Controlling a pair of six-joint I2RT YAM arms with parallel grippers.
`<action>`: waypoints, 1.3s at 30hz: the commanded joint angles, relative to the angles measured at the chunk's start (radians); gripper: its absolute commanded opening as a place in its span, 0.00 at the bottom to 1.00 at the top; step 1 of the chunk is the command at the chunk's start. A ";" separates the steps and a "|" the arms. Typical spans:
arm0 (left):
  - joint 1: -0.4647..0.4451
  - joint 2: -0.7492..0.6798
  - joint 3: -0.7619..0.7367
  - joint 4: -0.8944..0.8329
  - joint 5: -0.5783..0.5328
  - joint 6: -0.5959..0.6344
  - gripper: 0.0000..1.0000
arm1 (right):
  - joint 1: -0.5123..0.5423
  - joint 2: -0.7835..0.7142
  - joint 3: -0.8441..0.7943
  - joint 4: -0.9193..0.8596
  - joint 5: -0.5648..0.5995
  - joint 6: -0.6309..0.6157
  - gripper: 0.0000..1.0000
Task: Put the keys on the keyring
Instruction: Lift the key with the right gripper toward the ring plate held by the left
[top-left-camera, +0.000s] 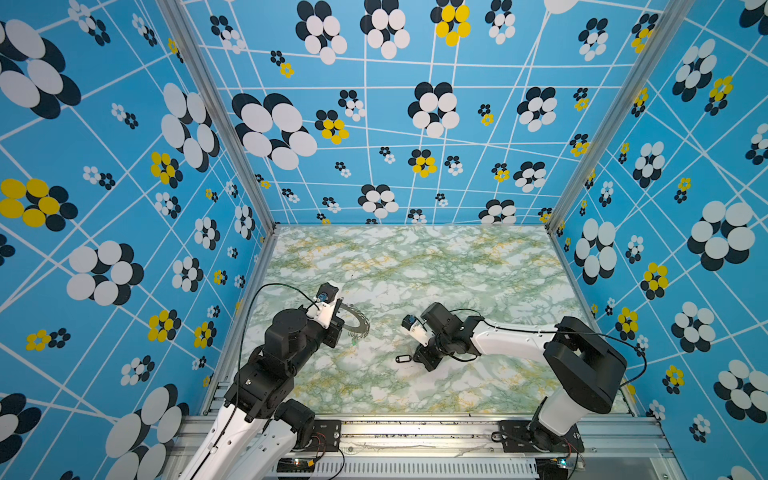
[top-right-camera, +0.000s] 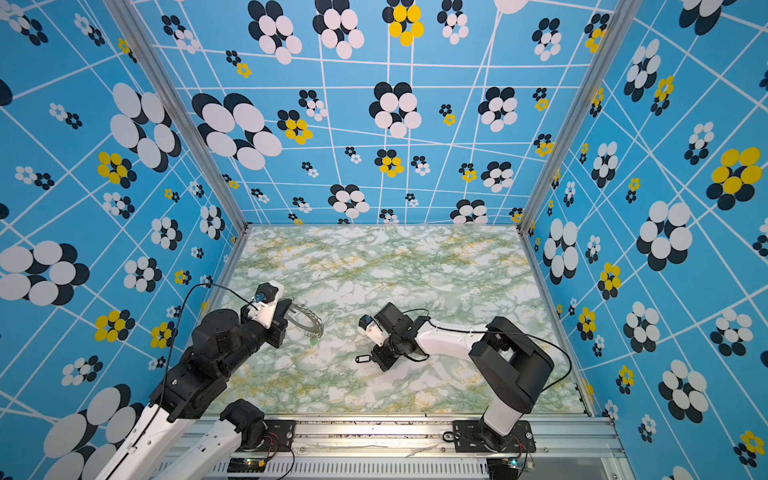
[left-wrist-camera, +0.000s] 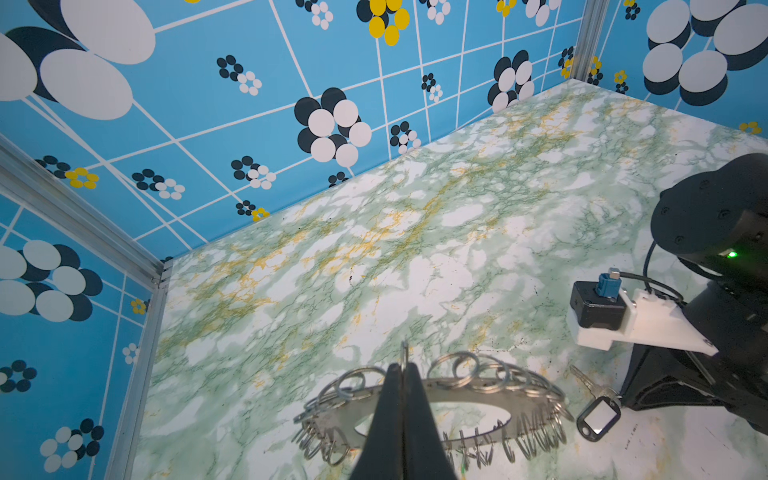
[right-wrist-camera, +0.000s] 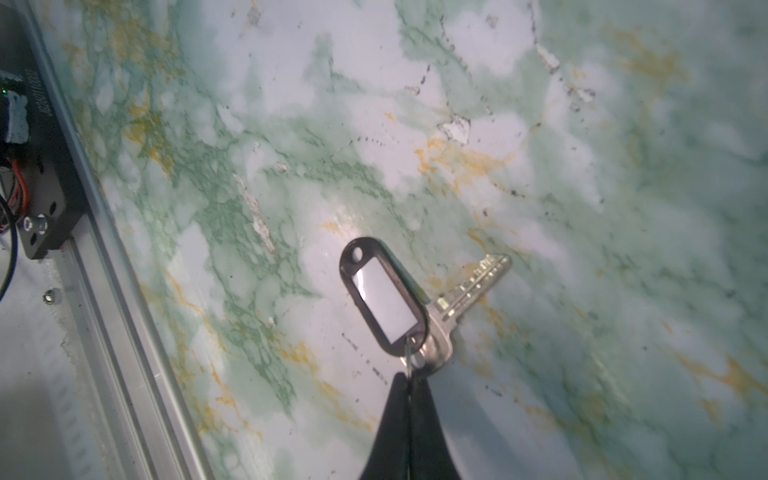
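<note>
The keyring (top-left-camera: 360, 323) (top-right-camera: 312, 323) is a grey metal disc edged with wire loops, left of the table's middle. In the left wrist view my left gripper (left-wrist-camera: 404, 366) is shut on one upright loop at the keyring's (left-wrist-camera: 465, 388) rim. One of the keys (right-wrist-camera: 473, 286), silver with a black tag (right-wrist-camera: 384, 297), lies flat on the table. My right gripper (right-wrist-camera: 409, 376) is shut on the small ring joining tag and key. Both top views show that black tag (top-left-camera: 402, 358) (top-right-camera: 363, 358) just left of the right gripper (top-left-camera: 412, 359). A small green tag (top-left-camera: 354, 343) lies at the keyring's near edge.
The marble-patterned table (top-left-camera: 457, 270) is boxed in by blue flowered walls on three sides. An aluminium rail (right-wrist-camera: 124, 332) runs along the front edge, with both arm bases on it. The right arm's wrist camera (left-wrist-camera: 598, 307) stands well to the right of the keyring.
</note>
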 joint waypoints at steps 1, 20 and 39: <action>0.011 -0.011 -0.002 0.052 0.027 -0.015 0.00 | -0.002 -0.070 -0.010 -0.004 0.019 -0.023 0.00; -0.108 0.098 0.051 0.131 0.314 0.010 0.00 | -0.002 -0.541 0.119 -0.348 0.085 -0.184 0.00; -0.456 0.487 0.395 0.205 0.269 0.216 0.00 | 0.000 -0.786 0.353 -0.600 0.261 -0.297 0.00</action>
